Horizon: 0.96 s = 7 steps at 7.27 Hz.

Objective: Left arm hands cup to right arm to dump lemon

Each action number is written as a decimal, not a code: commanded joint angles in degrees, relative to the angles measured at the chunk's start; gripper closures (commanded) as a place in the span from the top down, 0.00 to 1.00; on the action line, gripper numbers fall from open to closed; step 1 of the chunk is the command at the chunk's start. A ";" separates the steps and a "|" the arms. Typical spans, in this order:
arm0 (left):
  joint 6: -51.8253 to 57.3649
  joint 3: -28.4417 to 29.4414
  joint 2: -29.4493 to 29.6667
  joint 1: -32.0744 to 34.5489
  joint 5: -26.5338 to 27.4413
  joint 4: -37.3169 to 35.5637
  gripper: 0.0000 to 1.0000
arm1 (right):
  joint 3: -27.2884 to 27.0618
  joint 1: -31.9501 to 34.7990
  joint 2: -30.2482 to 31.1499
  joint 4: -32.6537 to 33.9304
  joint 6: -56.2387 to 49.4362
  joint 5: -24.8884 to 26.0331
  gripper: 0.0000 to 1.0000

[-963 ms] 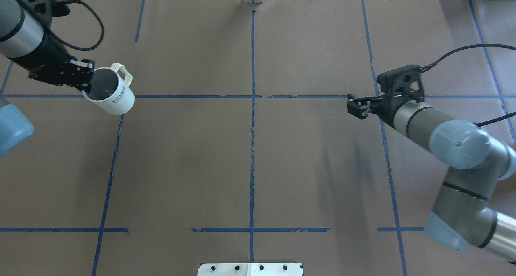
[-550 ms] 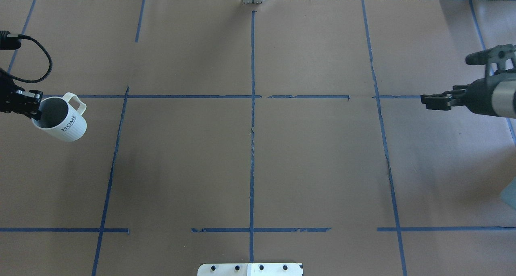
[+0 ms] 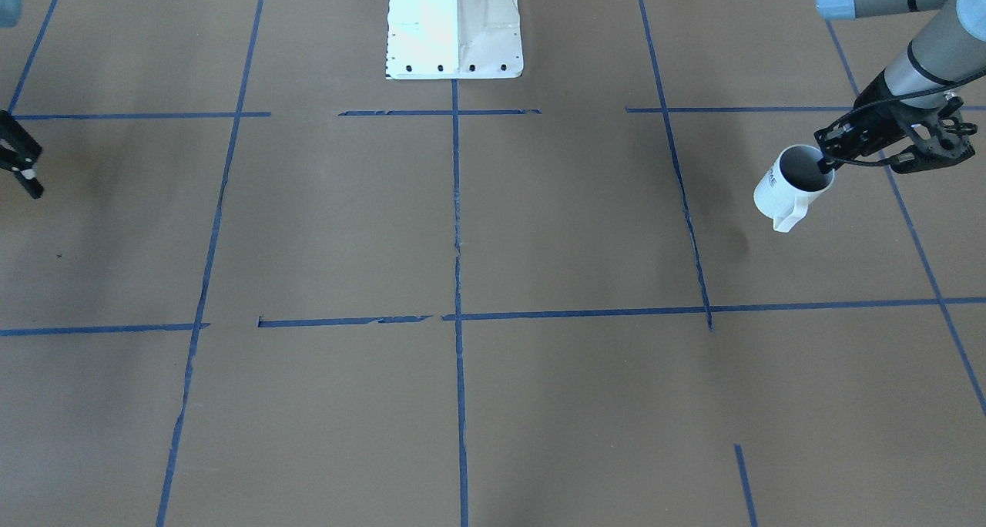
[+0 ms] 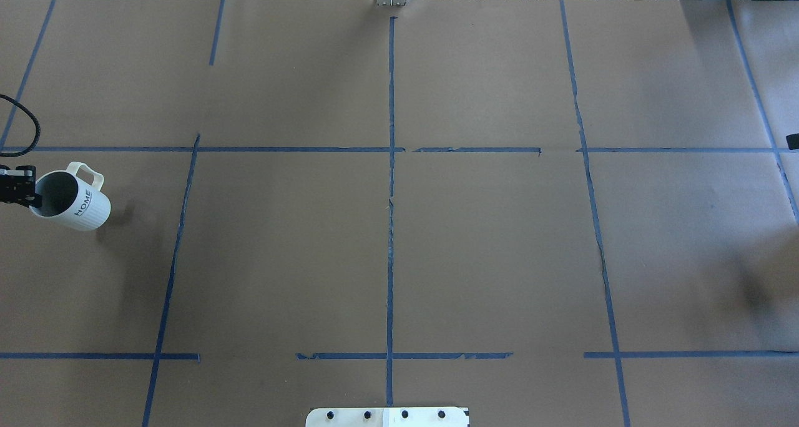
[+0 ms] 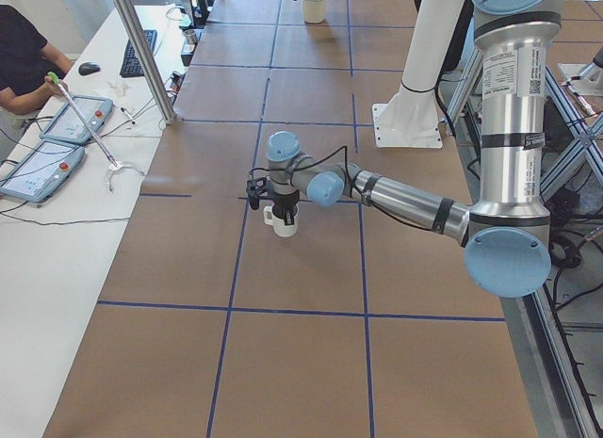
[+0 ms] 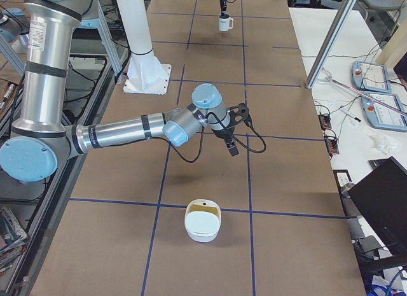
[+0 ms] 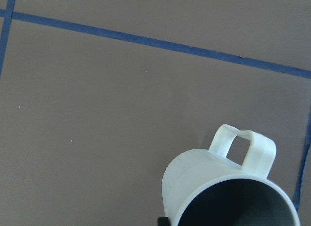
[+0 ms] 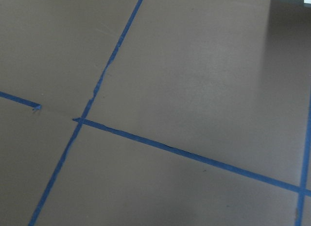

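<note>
Bright, even light from above in all views; no hard shadows. Overhead view: soft blurry shadow on the brown table paper just right of & below the cup, plus a faint dark smudge nr the right edge. Front-facing view: white robot base bright, detail still visible; dim patch below-left of cup. Left wrist cam: cup inside dark, near rim slightly soft. Right wrist cam: pale sheen top right, pic a bit soft.

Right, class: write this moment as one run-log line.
left end effector: shut on mug rim | mug: upright | right end effector: far across, holding nothing | lemon: none seen in mug
</note>
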<state>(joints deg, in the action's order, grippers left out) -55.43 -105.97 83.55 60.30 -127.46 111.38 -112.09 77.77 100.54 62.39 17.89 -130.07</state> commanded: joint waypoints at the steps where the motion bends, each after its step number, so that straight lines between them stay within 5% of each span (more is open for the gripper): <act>1: -2.21 0.24 -3.11 0.00 -0.24 2.88 0.00 | -0.23 2.82 0.27 3.96 -3.30 -3.34 1.00; 6: -5.04 2.08 -3.04 -0.44 -0.16 3.49 0.09 | -0.23 2.82 0.27 4.05 -3.30 -3.44 1.00; 7: -4.69 2.17 -2.95 -0.44 -0.16 3.49 0.33 | -0.23 2.82 0.27 4.05 -3.30 -3.44 1.00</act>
<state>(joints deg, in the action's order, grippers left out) -60.35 -103.98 80.52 59.90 -127.61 114.84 -112.32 80.59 100.81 66.43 14.59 -133.50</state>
